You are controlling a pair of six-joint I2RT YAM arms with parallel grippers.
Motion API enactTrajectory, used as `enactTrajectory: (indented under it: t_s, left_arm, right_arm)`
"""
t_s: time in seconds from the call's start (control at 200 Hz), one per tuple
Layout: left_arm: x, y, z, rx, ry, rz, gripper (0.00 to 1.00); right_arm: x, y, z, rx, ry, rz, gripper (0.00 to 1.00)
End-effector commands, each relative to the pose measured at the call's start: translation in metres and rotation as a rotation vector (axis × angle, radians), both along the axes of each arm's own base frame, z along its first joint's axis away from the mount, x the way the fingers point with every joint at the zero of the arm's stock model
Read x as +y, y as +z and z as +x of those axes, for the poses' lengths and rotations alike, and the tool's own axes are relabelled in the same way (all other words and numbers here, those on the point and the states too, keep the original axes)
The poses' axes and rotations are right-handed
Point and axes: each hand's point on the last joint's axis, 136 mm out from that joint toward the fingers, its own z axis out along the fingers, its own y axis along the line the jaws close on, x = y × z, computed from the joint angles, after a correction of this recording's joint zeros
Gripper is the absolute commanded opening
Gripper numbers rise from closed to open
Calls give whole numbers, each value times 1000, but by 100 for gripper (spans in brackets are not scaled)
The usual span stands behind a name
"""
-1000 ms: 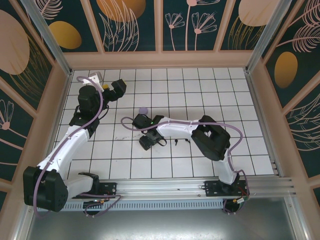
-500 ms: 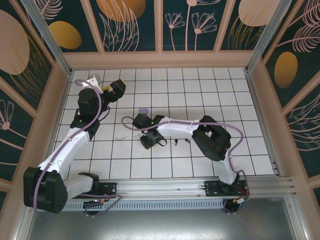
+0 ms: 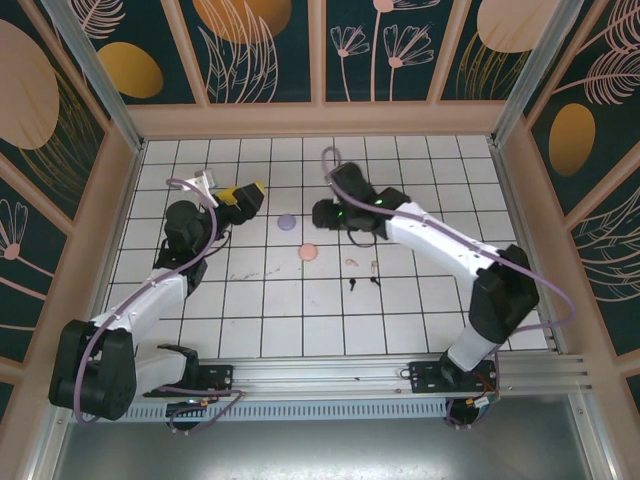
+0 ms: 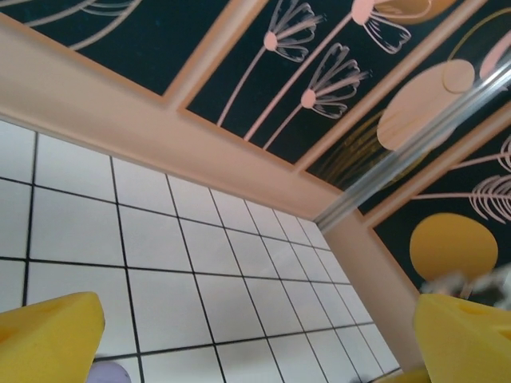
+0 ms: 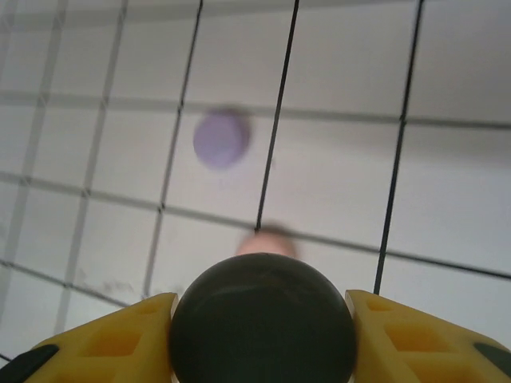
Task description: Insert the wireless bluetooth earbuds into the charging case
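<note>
As my right tool [image 5: 261, 341] clamps it, black case [image 5: 262, 303]: rigid, likely slick; hold across widest part
Left tool [image 4: 255, 335]: wide open, empty

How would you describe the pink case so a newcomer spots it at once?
On the white tiled table, look near the middle. Two small round discs lie there, and the pink case is the one nearer the arm bases, down and right of the lilac case. It is salmon pink and far bigger than the tiny earbuds to its right.
</note>
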Motion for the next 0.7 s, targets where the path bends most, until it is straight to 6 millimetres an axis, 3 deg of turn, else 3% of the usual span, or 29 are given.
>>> enactTrajectory:
  t_s: [0.0, 0.15, 0.305, 0.46, 0.691]
  left_arm:
    - [-22, 14, -15, -136, -100, 11, 99]
    - [-52, -5, -23, -156, -190, 68, 97]
    - [-75, -16, -24, -174, -248, 65, 91]
    - [-86, -16, -22, -208, -267, 21, 83]
    - [-100, 0, -22, -276, -295, -17, 77]
  right_arm:
    - [4, 34, 13, 6, -84, 209, 39]
    - [6, 72, 32, 6, -166, 402, 39]
    - [12, 92, 39, 49, -237, 581, 38]
    - [16, 98, 41, 98, -300, 700, 37]
    - [22, 96, 39, 111, -349, 718, 37]
